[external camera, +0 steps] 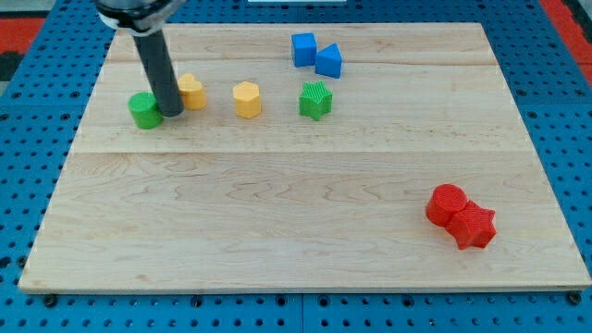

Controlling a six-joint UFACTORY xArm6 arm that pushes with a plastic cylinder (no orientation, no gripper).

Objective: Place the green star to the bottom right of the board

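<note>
Jaws: none on this rig; the arm ends in a plain dark rod, so nothing opens, closes or holds. It can only shove.
Near edge of board [305, 282]: bare wood all along the view's bottom; the widest open room is here and across the middle band.
Red pair: red cylinder [447, 204] and red star [474, 226] touching each other, sitting in the bottom-right region, well inside the right edge. They occupy part of the goal corner; judgement: the incoming block should stop beside them or risk knocking them off toward the edge.
Green star [315, 100]: the task's thing, upper middle of the board, well apart from the goal corner. Untouched; task looks barely begun.
Path: diagonal from green star down to the view's bottom right is free of blocks until the red pair.
My tip [172, 113]: at the view's upper left, wedged between green cylinder [144, 110] and the left yellow block [191, 92], just beside both, contact uncertain. Far from the star.
Yellow hexagon-like block [247, 99]: between tip and star; a straight run would hit it, so I judge a detour is needed to get above-left of the star.
Far edge: blue cube [303, 49] and blue triangular block [328, 61], touching, just above the star; little room behind it.
</note>
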